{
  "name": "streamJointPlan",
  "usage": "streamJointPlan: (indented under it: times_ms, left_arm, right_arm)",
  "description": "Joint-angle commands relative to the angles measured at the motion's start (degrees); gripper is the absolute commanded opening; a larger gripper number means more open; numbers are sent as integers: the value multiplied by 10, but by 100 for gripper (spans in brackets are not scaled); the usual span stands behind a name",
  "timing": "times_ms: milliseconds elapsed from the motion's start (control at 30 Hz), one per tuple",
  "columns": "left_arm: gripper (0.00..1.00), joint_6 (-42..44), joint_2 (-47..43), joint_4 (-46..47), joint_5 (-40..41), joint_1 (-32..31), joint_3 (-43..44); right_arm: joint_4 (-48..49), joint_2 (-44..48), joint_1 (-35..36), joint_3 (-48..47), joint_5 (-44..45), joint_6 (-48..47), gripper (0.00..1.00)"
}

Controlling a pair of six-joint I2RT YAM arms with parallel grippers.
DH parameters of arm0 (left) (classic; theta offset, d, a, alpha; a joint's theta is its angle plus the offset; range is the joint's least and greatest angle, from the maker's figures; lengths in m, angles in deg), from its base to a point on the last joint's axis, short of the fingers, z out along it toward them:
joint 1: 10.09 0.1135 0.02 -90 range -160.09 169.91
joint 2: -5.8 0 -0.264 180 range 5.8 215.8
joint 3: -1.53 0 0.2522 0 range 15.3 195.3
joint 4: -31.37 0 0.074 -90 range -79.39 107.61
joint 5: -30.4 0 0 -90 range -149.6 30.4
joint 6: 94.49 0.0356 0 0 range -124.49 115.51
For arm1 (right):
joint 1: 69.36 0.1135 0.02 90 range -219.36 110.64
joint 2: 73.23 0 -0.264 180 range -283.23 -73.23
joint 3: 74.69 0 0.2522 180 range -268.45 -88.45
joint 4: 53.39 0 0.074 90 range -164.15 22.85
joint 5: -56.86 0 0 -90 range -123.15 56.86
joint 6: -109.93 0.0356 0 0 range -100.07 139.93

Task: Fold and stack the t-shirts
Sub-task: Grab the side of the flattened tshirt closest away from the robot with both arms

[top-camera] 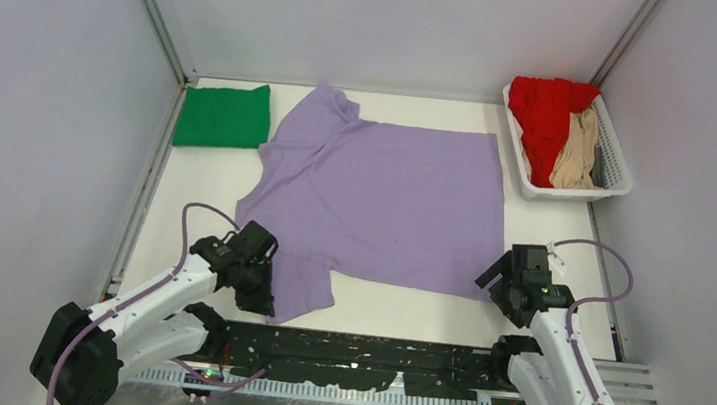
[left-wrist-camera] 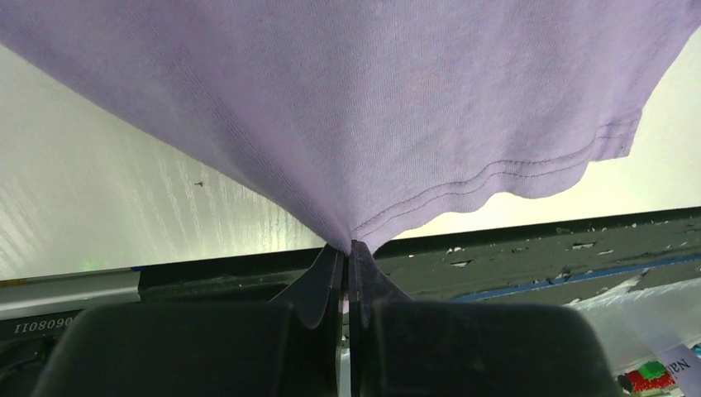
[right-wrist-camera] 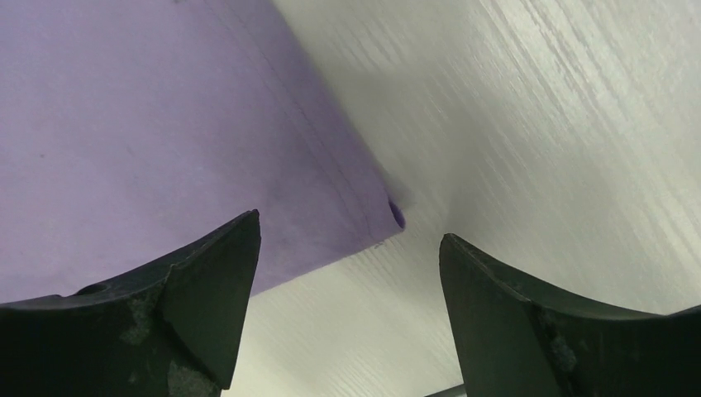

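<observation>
Top view: the lavender t-shirt (top-camera: 385,200) is spread flat mid-table, with a folded green t-shirt (top-camera: 224,115) at the far left corner. Left wrist: the left gripper (left-wrist-camera: 349,258) is pinching the sleeve hem, so the cloth tents up. Right wrist: the right gripper (right-wrist-camera: 347,240) has its fingers spread wide, and the hem corner lies flat between them.

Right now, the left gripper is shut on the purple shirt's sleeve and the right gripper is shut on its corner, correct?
Only the left gripper is shut on the purple shirt. The right wrist view shows the right gripper open over the corner.
</observation>
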Motion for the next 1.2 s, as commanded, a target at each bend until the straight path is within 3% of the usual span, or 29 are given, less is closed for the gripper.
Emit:
streamJointPlan:
  times_ms: [0, 400, 500, 600, 767, 900, 1167]
  left_arm:
    - [0, 21, 0, 0, -34, -3, 6]
    - [0, 16, -30, -25, -46, -3, 0]
    - [0, 8, -42, -44, -49, -3, -3]
    - [0, -8, -60, -64, -52, -9, -8]
    - [0, -45, -117, -77, -71, -22, -37]
    - [0, -39, -137, -43, -99, -24, -28]
    - [0, 27, -26, 125, -150, -22, 80]
  right_arm:
    - [-4, -1, -2, 21, -6, 49, 82]
    - [77, -46, -3, 24, 7, 41, 41]
    - [83, -58, -2, 20, 7, 38, 19]
    - [62, -42, -2, 19, 14, 35, 8]
    - [11, 15, -3, 8, 40, 14, 5]
    - [25, 35, -3, 7, 4, -19, 5]
    - [134, -15, -2, -29, -74, -73, 5]
